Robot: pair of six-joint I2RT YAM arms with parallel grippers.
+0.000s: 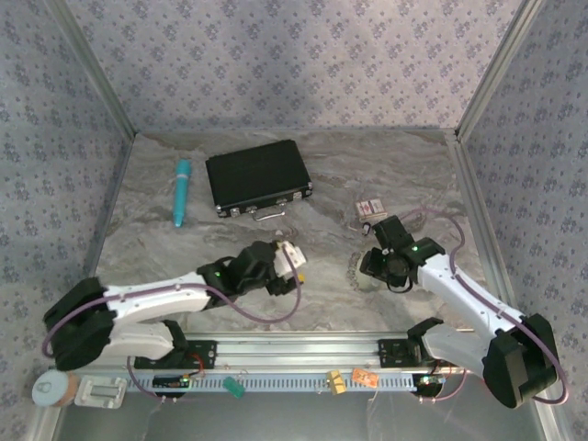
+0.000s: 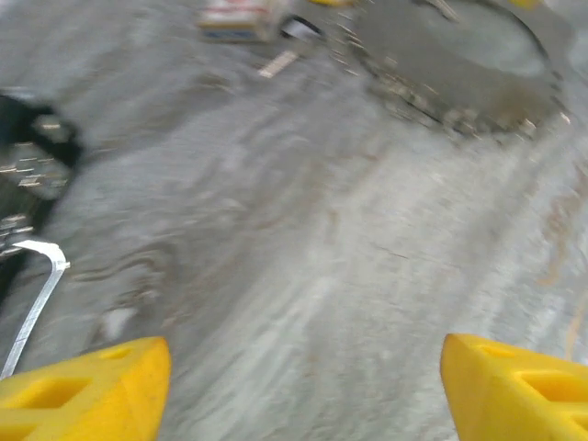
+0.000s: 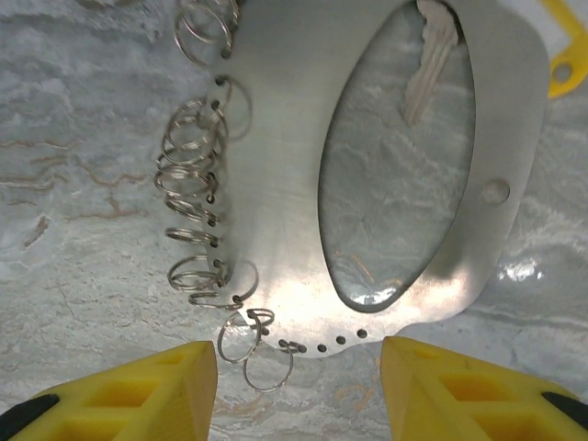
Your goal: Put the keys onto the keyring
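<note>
The keyring (image 3: 276,184) is a flat silvery plate with an oval opening, and several wire rings (image 3: 193,193) hang along its left edge. It lies on the marbled table right of centre (image 1: 356,273). One pale key (image 3: 430,60) lies on the table inside the opening. My right gripper (image 3: 299,354) is open. Its yellow fingers (image 3: 138,395) stand on either side of the plate's near edge, apart from it; from above this gripper (image 1: 367,269) sits at the plate. My left gripper (image 1: 294,265) is open and holds nothing, over bare table (image 2: 305,354). The plate (image 2: 459,73) lies blurred ahead of it.
A small patterned card box (image 1: 370,209) lies behind the plate. A black case (image 1: 257,177) and a teal pen (image 1: 181,191) lie at the back left. Metal-framed walls close in the table on both sides. A yellow piece (image 3: 562,46) shows beyond the plate.
</note>
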